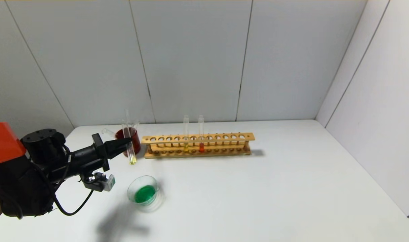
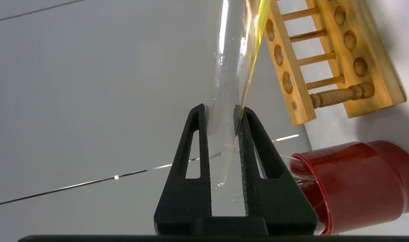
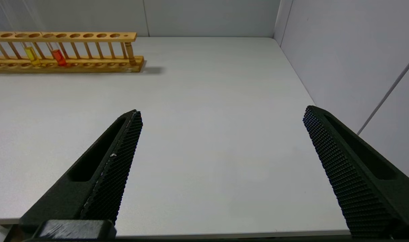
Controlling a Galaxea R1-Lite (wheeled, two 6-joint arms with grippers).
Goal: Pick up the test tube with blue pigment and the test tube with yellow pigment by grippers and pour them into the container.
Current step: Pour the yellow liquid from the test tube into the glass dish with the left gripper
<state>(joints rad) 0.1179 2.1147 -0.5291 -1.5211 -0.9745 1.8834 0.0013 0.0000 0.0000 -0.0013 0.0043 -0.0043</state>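
Glass first: the slim clear round-bottomed test tube with a little yellow pigment (image 1: 131, 151) is tilted nearly level in my left gripper (image 1: 126, 143), the black claw pinching it across its upper part, with only a thin yellow residue showing low in the tube. It sits just in front of the opaque dark red cup (image 1: 128, 141), which already holds other clear tubes, and just left of the long wooden rack (image 1: 197, 145). Two tubes stand in that rack, one yellow (image 1: 186, 138) and one red-orange (image 1: 201, 137). Nearer to me lies the shallow clear glass container (image 1: 144, 194), its liquid now green, so I judge both pigments are in and this tube is bound for the cup.

My worry is the crowded cup: if I lower off-centre, glass could strike glass or the rim and tip the cup. Smooth glass may also slide in the grip.

My right gripper (image 3: 221, 168) hovers over bare white table (image 3: 208, 117) on the right, fingers spread wide and empty.
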